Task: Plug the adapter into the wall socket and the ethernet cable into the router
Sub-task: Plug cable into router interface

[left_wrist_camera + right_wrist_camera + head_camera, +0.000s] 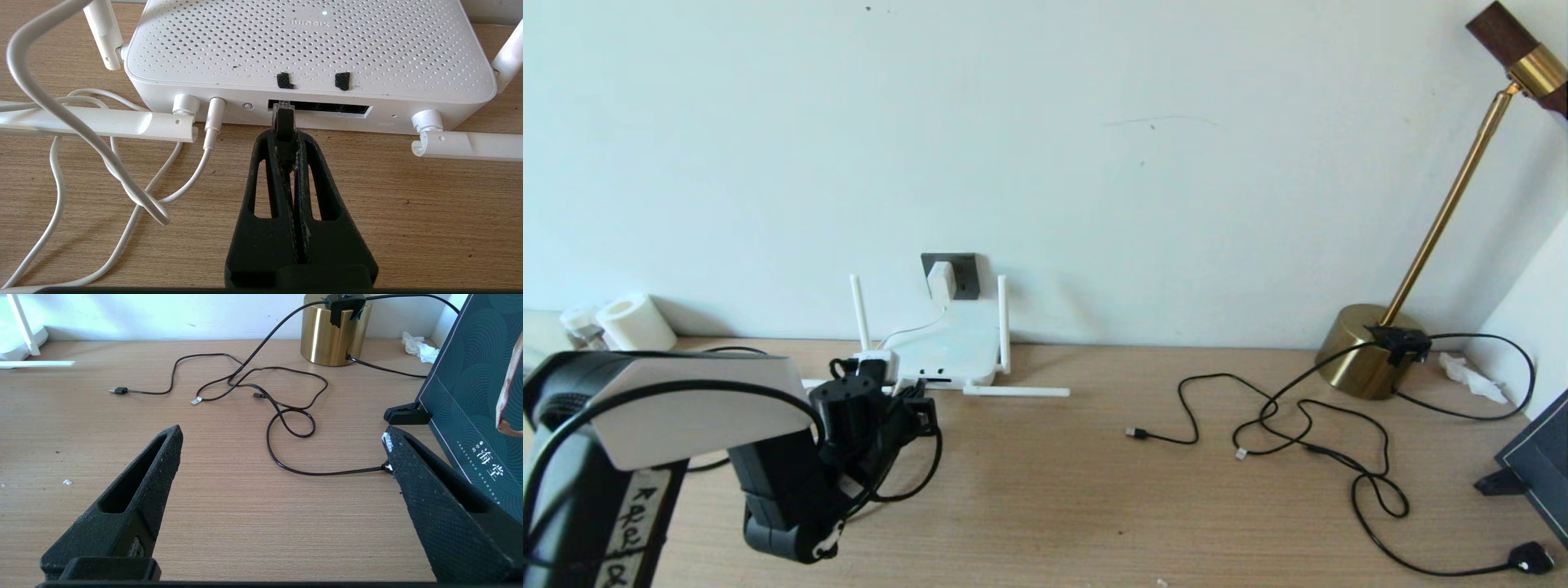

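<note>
My left gripper (284, 132) is textured matte black, pinching the black-booted, clear-tipped ethernet cable (282, 118). The router (310, 49) is white with a dotted perforated top. White adapter (941, 281) on the dark grey wall socket (964, 269). At 3 o'clock, a brass-gold lamp (1364, 347).

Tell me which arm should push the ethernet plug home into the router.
Left. The left gripper is shut on the ethernet cable, its clear plug at the router port's mouth. The right gripper is open, holding nothing, over the table by the lamp cables.
</note>
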Available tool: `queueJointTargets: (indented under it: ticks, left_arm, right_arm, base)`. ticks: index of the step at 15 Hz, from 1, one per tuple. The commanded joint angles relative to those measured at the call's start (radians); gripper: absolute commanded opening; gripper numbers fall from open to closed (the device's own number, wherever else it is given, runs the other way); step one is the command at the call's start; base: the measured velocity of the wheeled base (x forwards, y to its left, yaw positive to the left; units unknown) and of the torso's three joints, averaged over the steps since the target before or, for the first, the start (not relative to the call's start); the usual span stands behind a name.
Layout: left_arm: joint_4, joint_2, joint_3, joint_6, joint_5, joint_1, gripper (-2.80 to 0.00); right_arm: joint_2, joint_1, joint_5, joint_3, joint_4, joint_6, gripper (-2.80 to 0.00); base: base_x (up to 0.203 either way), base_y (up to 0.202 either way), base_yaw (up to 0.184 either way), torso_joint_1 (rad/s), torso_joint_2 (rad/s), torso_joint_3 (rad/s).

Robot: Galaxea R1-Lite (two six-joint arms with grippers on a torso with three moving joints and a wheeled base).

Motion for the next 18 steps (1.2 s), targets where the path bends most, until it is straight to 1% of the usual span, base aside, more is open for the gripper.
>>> queueJointTargets:
  ticks: [1,18]
  left_arm:
    - [-0.009,0.0,0.0,-0.001,0.001,0.0,-2.8]
    - [-0.007,0.003,-0.009,-0.001,0.0,0.0,-2.8]
  right_arm:
    - [0.002,0.0,0.0,0.0,0.0,0.0,0.0]
    - [0.001,0.0,0.0,0.0,0.0,0.0,0.0]
  base:
    - [0.0,0.0,0.0,0.0,0.0,0.0]
    - [0.0,0.0,0.0,0.0,0.0,0.0]
